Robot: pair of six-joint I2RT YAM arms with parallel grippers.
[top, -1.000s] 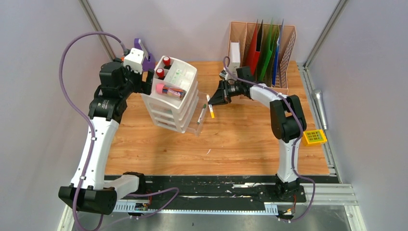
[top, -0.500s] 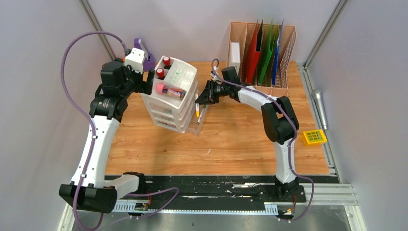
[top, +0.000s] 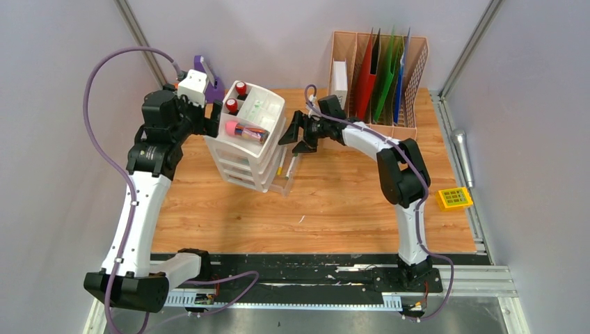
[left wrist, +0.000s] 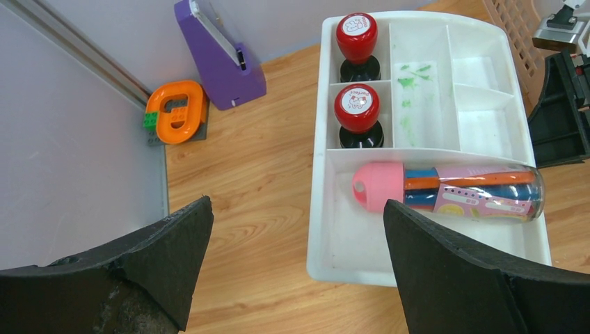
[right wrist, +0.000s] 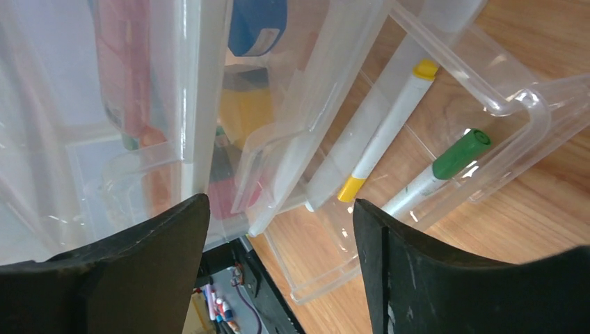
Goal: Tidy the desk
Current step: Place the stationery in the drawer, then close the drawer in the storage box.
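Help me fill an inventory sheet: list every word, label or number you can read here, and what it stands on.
Nothing here reads clearly.
Far red stamp: white print on its top, too blurred to read.
Near red stamp: white print on its top, too blurred to read.
Pink pen tube: printed pattern, no legible words.

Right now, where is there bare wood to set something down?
The widest bare stretch of the desk lies in front, between the drawer unit and the black rail. Crowded: the back, around the drawer unit, purple stand and file rack.
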